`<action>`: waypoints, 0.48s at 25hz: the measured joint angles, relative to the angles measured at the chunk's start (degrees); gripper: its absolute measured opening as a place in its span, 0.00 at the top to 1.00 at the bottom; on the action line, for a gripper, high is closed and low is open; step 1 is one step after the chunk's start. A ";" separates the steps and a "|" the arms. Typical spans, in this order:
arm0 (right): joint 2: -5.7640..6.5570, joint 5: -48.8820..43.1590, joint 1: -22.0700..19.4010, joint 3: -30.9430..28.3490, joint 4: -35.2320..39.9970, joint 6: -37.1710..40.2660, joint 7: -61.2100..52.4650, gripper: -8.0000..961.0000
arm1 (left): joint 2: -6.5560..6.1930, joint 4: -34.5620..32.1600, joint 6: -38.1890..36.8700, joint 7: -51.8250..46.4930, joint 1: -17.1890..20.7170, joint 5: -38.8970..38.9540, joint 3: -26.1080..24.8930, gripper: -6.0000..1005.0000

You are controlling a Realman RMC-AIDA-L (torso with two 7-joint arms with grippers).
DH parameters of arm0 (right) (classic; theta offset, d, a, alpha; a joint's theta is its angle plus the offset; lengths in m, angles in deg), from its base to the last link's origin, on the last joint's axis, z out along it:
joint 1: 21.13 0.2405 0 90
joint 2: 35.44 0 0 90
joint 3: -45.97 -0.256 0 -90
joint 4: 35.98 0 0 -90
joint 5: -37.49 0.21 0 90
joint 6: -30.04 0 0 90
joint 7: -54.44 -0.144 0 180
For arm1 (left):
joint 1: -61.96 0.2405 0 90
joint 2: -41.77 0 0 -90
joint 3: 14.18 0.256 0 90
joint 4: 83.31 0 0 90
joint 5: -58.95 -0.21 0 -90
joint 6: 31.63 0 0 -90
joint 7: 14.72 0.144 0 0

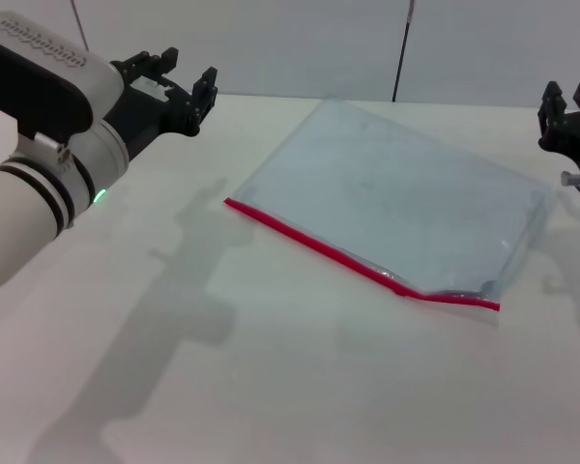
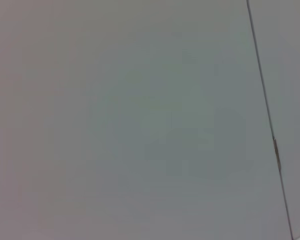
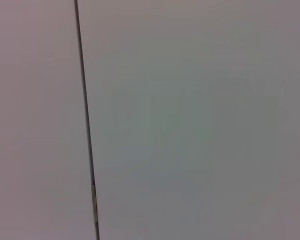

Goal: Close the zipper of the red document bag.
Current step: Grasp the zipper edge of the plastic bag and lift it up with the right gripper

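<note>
Red document bag (image 1: 396,198) lies flat on the white table (image 1: 271,387), a little right of the middle, and it is turned at an angle. We see a pale bluish, see-through pouch. Its zipper (image 1: 353,259) is the bright red strip along the near long edge; it runs from the left corner toward the near right corner. Close to the right end the strip bends a little, and a small dark part sits there under the plastic, but we cannot tell if this is the slider.

Our left gripper (image 1: 179,82) is in the air at the far left, well apart from the bag; its black fingers are spread apart with nothing between them. Our right gripper (image 1: 570,111) is at the right edge of the head view, near the far right corner of the bag but not touching it. Only a part of it is visible, but its fingers are partly open.

Both wrist views show only a plain grey wall (image 2: 140,125) with one thin dark seam (image 3: 86,120).
</note>
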 joint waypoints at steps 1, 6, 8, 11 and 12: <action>0.00 0.01 0.03 -0.04 -0.03 0.00 0.00 0.64 | 0.00 0.01 0.00 0.00 0.00 0.00 -0.01 0.51; 0.00 0.29 0.21 -0.10 -0.47 0.07 -0.01 0.64 | 0.00 0.76 0.00 0.00 -0.53 0.00 -0.11 0.51; 0.00 0.31 0.25 -0.09 -0.63 0.06 -0.01 0.64 | 0.00 0.84 0.02 0.00 -0.57 0.00 -0.11 0.51; -0.06 0.37 0.26 -0.12 -0.67 0.05 -0.01 0.64 | 0.00 0.90 0.05 0.00 -0.58 0.00 -0.11 0.51; -0.07 0.37 0.26 -0.17 -0.68 0.04 -0.01 0.64 | 0.00 1.02 0.07 0.00 -0.62 0.00 -0.11 0.51</action>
